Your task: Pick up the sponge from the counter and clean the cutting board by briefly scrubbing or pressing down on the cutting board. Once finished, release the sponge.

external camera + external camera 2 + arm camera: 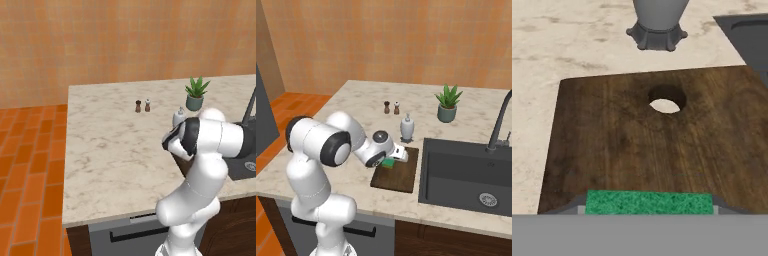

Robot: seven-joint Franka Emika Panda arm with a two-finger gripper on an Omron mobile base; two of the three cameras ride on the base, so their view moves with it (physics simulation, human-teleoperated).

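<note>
The sponge (649, 202), a small block with a coarse green top, lies low over the left side of the cutting board (612, 150), held between the two fingertips of the pincer (398, 156), which is pinching it from both sides. The board is a flat, dark brown wooden rectangle with visible grain and a round hole (667, 99) near its far end; it rests on the beige marbled worktop (356, 107). Left of the board stand two small shakers (391, 107), well back. Just beyond the board's far end stands a grey soap dispenser (407, 127). To the right lies the dark sink basin (466, 175), just beside the board, with a potted plant (448, 102) behind it and a dark tap (501, 125) at the far right.
</note>
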